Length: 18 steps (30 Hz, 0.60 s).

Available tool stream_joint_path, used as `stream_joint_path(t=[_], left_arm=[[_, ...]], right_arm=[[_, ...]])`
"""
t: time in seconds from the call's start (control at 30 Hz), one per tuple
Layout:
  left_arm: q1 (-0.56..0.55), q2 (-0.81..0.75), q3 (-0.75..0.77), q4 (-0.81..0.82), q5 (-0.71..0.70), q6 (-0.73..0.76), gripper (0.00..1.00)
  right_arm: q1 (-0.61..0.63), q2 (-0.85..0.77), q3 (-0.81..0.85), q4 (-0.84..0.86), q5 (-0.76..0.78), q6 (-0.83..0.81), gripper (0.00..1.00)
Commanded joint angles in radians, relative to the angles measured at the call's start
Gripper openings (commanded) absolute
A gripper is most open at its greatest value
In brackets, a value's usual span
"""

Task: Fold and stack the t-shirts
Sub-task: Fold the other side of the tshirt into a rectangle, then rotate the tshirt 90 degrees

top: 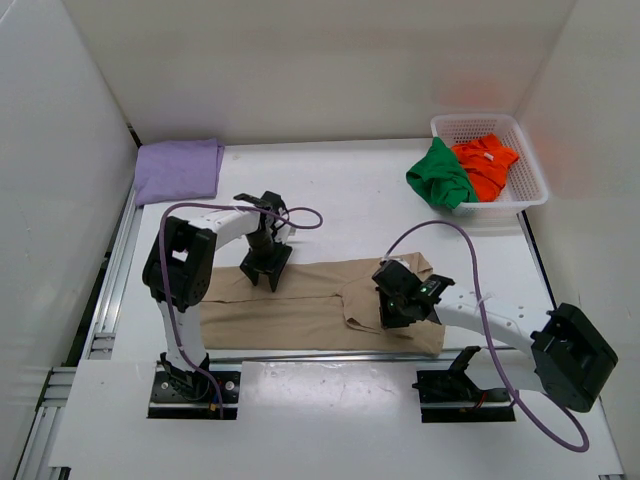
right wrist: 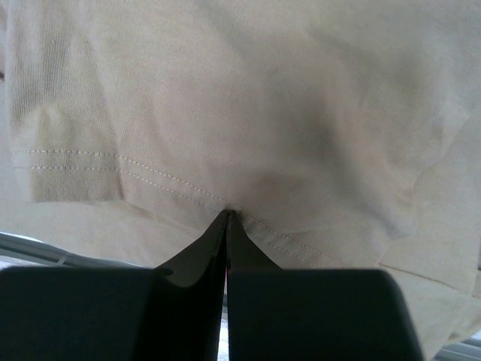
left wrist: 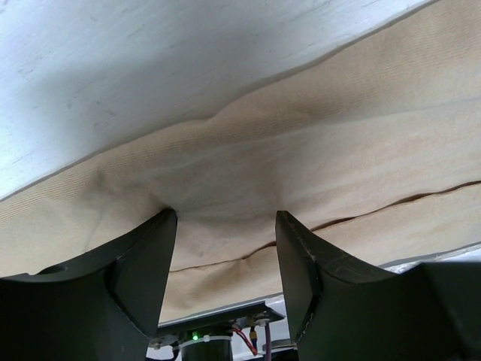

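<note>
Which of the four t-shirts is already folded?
The purple t-shirt at the far left corner, a neat rectangle. The tan t-shirt lies stretched out long; the green t-shirt and orange t-shirt sit bunched at the basket.

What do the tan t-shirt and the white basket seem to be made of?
The tan t-shirt looks like soft knit cloth, probably cotton, with a matte finish: fine ribbing, a double-stitched hem and limp folds show. The white basket looks like hard moulded plastic, slightly glossy, with a regular lattice of holes.

Bare worktop lies open between the purple shirt and the basket; the tan shirt fills the near strip.
</note>
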Motion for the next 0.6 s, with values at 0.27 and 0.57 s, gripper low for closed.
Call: stream_joint_path(t=[0.27, 0.57], left_arm=[[0.043, -0.207, 0.078, -0.032, 0.003, 0.008, 0.68], [0.369, -0.369, -0.255, 0.085, -0.215, 0.008, 0.68]], right_arm=[[-0.219, 0.089, 0.296, -0.205, 0.171, 0.001, 0.00], [-0.407, 0.499, 0.488, -0.248, 0.112, -0.009, 0.00]])
